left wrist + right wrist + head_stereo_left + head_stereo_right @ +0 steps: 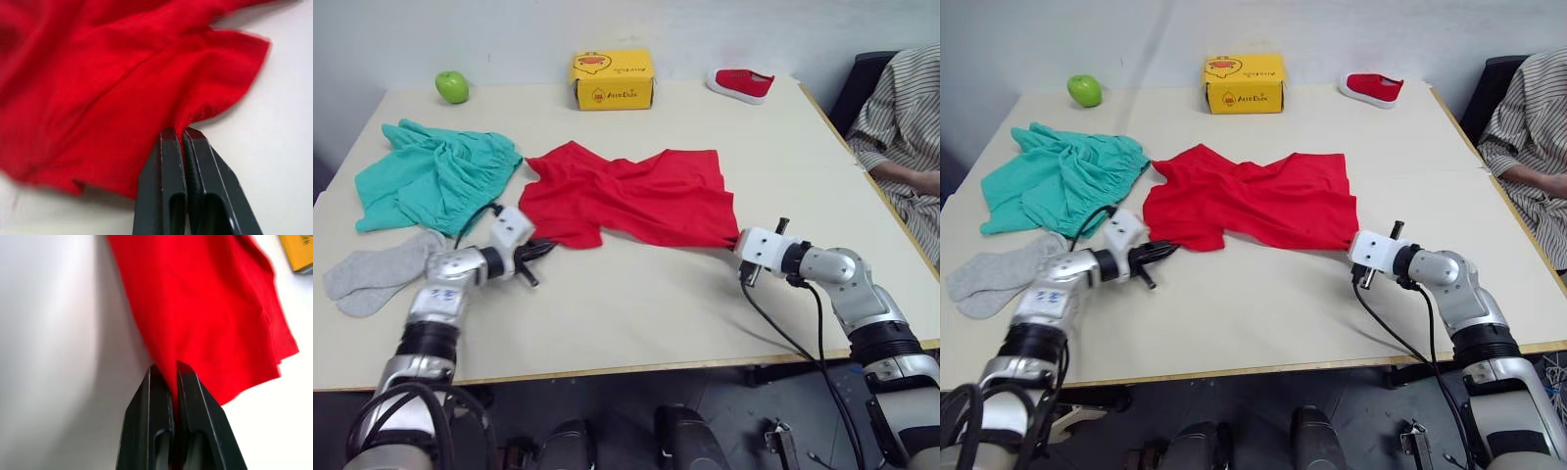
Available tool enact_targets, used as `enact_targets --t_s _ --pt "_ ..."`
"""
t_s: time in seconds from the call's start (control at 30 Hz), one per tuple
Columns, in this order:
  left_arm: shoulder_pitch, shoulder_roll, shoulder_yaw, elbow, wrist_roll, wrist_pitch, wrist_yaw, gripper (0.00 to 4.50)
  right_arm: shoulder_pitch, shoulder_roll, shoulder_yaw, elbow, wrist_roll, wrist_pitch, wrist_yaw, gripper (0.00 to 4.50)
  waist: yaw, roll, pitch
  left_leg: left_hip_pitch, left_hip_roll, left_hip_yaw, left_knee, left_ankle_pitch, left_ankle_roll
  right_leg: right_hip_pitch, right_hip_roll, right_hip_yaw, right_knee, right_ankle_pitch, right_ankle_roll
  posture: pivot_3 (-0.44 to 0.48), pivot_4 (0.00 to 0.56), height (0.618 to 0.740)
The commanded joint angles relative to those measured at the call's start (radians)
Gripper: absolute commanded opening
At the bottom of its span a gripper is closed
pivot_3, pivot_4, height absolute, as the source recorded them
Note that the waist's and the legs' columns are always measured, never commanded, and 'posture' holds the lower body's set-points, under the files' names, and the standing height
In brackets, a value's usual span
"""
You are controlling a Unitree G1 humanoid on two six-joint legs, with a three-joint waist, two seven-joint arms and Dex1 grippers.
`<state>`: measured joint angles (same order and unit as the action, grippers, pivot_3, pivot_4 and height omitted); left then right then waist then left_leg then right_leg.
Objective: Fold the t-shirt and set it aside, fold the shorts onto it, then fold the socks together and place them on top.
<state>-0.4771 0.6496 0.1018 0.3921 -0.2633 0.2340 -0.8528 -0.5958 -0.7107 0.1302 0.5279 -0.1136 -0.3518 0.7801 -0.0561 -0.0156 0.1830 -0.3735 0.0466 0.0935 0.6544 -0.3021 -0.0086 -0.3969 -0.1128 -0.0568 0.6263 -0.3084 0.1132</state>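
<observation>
The near left edge of the t-shirt [122, 83] is being pinched between the closed fingers of the left gripper [182, 134], as is shown in the left wrist view. The near right corner of the shirt is being clamped in the same way by the right gripper [168, 369], with red cloth caught between its two fingers [146, 396]. The shirt is being held crumpled at the middle of the table [636, 313], between the two grippers.

The shorts [431, 176] are lying bunched just left of the shirt, and the socks [377, 272] are lying in front of them near the left arm.

At the far edge, a yellow box [612, 78] is standing with a cartoon face and small dark lettering that cannot be made out. A green apple [452, 86] is lying to its left and a red shoe [740, 84] to its right. A person's striped sleeve [901, 108] is being seen at the right side in the head views.
</observation>
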Motion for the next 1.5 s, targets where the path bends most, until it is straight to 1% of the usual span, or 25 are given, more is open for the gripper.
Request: enact_targets --t_s 0.03,0.2,0.3,0.37,0.43,0.5,0.6,0.67,0.73,0.8,0.9,0.97,1.03,1.07,1.17,1.27,1.3,1.37,1.4,1.43,1.5 --pt "0.059 0.054 0.107 -0.154 -0.114 0.096 -0.047 0.01 0.015 -0.023 -0.052 -0.064 0.072 -0.013 0.043 0.00 0.004 0.000 0.001 -0.001 0.000 0.000 0.000 0.000 0.001 0.000 0.000 0.000 -0.001 0.000 0.000 0.000 0.150 0.740" --pt "0.233 0.099 0.236 -0.344 -0.247 0.212 -0.093 0.01 0.116 -0.058 -0.077 -0.207 0.196 -0.002 0.177 0.00 0.024 0.000 0.001 -0.001 -0.002 0.000 0.001 -0.004 0.004 0.001 -0.003 0.001 -0.002 0.000 0.000 0.000 0.150 0.740" --pt "0.355 0.124 0.278 -0.432 -0.273 0.213 -0.134 0.01 0.209 -0.098 -0.094 -0.324 0.305 0.051 0.283 0.00 0.029 0.000 0.001 -0.001 -0.001 0.000 0.000 -0.007 0.003 0.001 -0.003 0.001 -0.005 0.000 -0.001 0.000 0.150 0.740" --pt "0.405 0.130 0.300 -0.465 -0.289 0.209 -0.148 0.01 0.252 -0.119 -0.106 -0.377 0.344 0.081 0.322 0.00 0.029 0.000 0.001 -0.001 -0.001 0.000 -0.001 -0.008 0.003 0.001 -0.003 0.001 -0.005 -0.001 -0.002 0.000 0.150 0.740" --pt "0.479 0.143 0.322 -0.504 -0.282 0.202 -0.161 0.01 0.305 -0.149 -0.131 -0.416 0.373 0.119 0.346 0.00 0.028 0.000 0.001 -0.001 -0.001 0.000 -0.001 -0.009 0.003 0.001 -0.003 0.001 -0.006 -0.001 -0.002 0.000 0.150 0.740" --pt "0.575 0.166 0.326 -0.540 -0.237 0.157 -0.190 0.01 0.366 -0.187 -0.160 -0.467 0.410 0.186 0.374 0.00 0.028 0.000 0.001 0.000 -0.001 0.000 -0.001 -0.010 0.003 0.001 -0.003 0.001 -0.008 -0.001 -0.003 0.000 0.150 0.740" --pt "0.702 0.222 0.304 -0.588 -0.181 0.089 -0.257 0.01 0.447 -0.249 -0.171 -0.540 0.466 0.308 0.439 0.00 0.028 0.000 0.001 0.002 -0.001 0.001 -0.003 -0.012 0.003 0.001 -0.003 0.002 -0.010 -0.003 -0.006 0.000 0.150 0.740" --pt "0.753 0.257 0.294 -0.614 -0.169 0.080 -0.291 0.01 0.489 -0.295 -0.163 -0.582 0.483 0.393 0.478 0.00 0.028 0.000 0.001 0.002 0.001 0.000 -0.004 -0.013 0.004 0.001 -0.003 0.001 -0.010 -0.004 -0.007 0.000 0.150 0.740" --pt "0.761 0.280 0.288 -0.632 -0.178 0.101 -0.303 0.01 0.502 -0.327 -0.149 -0.601 0.472 0.432 0.508 0.00 0.028 0.001 0.002 0.002 0.002 0.000 -0.004 -0.015 0.006 0.001 -0.005 0.003 -0.010 -0.005 -0.008 0.000 0.150 0.740" --pt "0.692 0.270 0.280 -0.617 -0.183 0.099 -0.265 0.01 0.454 -0.304 -0.149 -0.580 0.461 0.431 0.494 0.00 0.029 0.001 0.002 0.003 0.002 0.000 -0.003 -0.014 0.006 0.001 -0.006 0.002 -0.009 -0.005 -0.009 0.000 0.150 0.740" --pt "0.448 0.235 0.267 -0.553 -0.228 0.163 -0.163 0.01 0.274 -0.244 -0.147 -0.460 0.403 0.380 0.431 0.00 0.031 0.001 0.003 0.003 0.002 -0.001 -0.003 -0.011 0.000 0.001 -0.005 0.001 -0.008 -0.001 -0.013 0.000 0.150 0.740" --pt "0.259 0.221 0.233 -0.452 -0.191 0.155 -0.109 0.01 0.103 -0.187 -0.157 -0.329 0.365 0.353 0.358 0.00 0.029 0.001 0.004 0.002 0.002 0.000 -0.003 -0.006 -0.001 0.000 -0.004 -0.004 -0.008 0.004 -0.013 0.000 0.150 0.740" --pt "0.030 0.206 0.181 -0.277 -0.096 0.105 -0.008 0.01 -0.118 -0.123 -0.172 -0.146 0.312 0.296 0.236 0.00 0.028 0.001 0.004 0.003 0.002 0.001 -0.003 -0.003 0.000 0.000 -0.003 -0.007 -0.008 0.006 -0.012 0.000 0.150 0.740" --pt "-0.087 0.197 0.158 -0.172 -0.045 0.063 0.049 0.01 -0.229 -0.096 -0.180 -0.052 0.286 0.260 0.174 0.00 0.026 0.001 0.005 0.002 0.001 0.001 -0.002 0.000 0.003 -0.001 0.000 -0.008 -0.005 0.006 -0.011 0.000 0.150 0.740" --pt "-0.437 0.159 0.123 0.169 0.077 -0.131 0.235 0.01 -0.531 -0.038 -0.205 0.236 0.219 0.136 -0.033 0.00 0.027 0.000 0.007 -0.005 -0.004 0.006 -0.003 0.006 -0.003 -0.013 0.002 -0.007 0.000 0.007 -0.010 0.000 0.150 0.740" --pt "-0.737 0.143 0.130 0.451 0.141 -0.368 0.415 0.01 -0.748 -0.024 -0.210 0.446 0.155 -0.025 -0.232 0.00 0.026 -0.003 0.007 -0.026 -0.004 0.014 -0.001 0.010 -0.005 -0.034 0.002 -0.013 0.007 0.007 -0.009 0.000 0.150 0.740" --pt "-0.823 0.141 0.149 0.518 0.129 -0.448 0.433 0.01 -0.804 -0.026 -0.210 0.492 0.141 -0.067 -0.277 0.00 0.025 -0.005 0.006 -0.034 -0.005 0.016 0.001 0.009 -0.005 -0.045 -0.001 -0.019 0.010 0.007 -0.010 0.000 0.150 0.740" --pt "-0.937 0.155 0.168 0.604 0.128 -0.619 0.466 0.01 -0.876 -0.037 -0.204 0.553 0.106 -0.159 -0.358 0.00 0.022 -0.005 0.007 -0.036 -0.007 0.019 -0.001 0.005 -0.001 -0.050 -0.005 -0.031 0.012 0.007 -0.010 0.000 0.150 0.740" --pt "-0.972 0.164 0.170 0.633 0.122 -0.662 0.449 0.01 -0.897 -0.044 -0.197 0.574 0.091 -0.189 -0.372 0.00 0.018 -0.005 0.007 -0.036 -0.007 0.021 -0.002 0.001 0.000 -0.051 -0.008 -0.040 0.012 0.008 -0.010 0.000 0.150 0.740" --pt "-0.992 0.178 0.165 0.651 0.130 -0.710 0.439 0.01 -0.907 -0.053 -0.194 0.586 0.079 -0.227 -0.387 0.00 0.013 -0.005 0.007 -0.035 -0.009 0.024 -0.002 -0.001 0.004 -0.051 -0.014 -0.052 0.012 0.007 -0.010 0.000 0.150 0.740" --pt "-1.002 0.200 0.162 0.665 0.120 -0.755 0.371 0.01 -0.903 -0.068 -0.184 0.599 0.057 -0.277 -0.389 0.00 0.000 -0.005 0.007 -0.033 -0.015 0.028 -0.005 -0.005 0.010 -0.051 -0.024 -0.068 0.012 0.007 -0.010 0.000 0.150 0.740"
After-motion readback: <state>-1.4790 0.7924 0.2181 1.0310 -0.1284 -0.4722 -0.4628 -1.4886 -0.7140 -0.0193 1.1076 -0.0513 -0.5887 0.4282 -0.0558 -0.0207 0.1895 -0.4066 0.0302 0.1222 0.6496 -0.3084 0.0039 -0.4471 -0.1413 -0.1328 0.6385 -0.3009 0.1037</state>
